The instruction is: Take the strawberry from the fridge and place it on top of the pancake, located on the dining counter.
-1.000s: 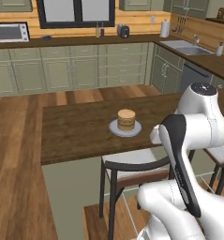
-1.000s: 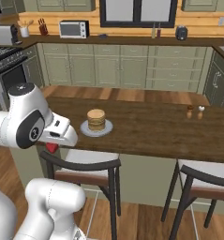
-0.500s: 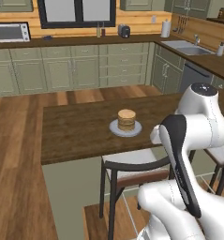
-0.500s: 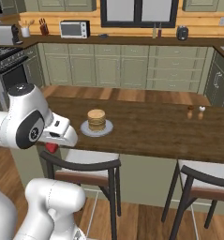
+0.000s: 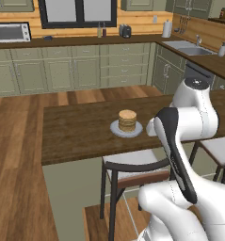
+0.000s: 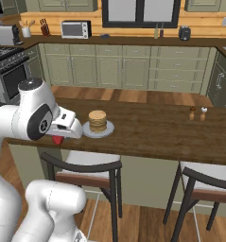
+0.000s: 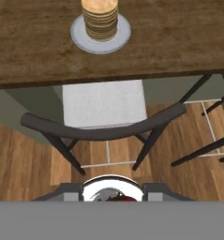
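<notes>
**Strawberry carried to the counter edge — placement not yet made**

The carrying step is judged to be in hand. In the right base view the gripper [image 6: 62, 136] is seen at the left of the frame, closed on the strawberry [image 6: 58, 139], a small red berry showing just under the hand, at the near edge of the dining counter [image 6: 152, 134]. In the hand view a sliver of red is glimpsed at the bottom centre, above the stool [image 7: 104, 126].

The pancake [image 6: 98, 121] is seen as a short tan stack on a round grey plate [image 6: 108, 130], left of centre in the right base view and at the top of the hand view — near the gripper, not touched by it.

For the next move, the hand would probably have to be lifted above the stack, brought over its centre, lowered, and only then opened; a round berry could roll off.
</notes>
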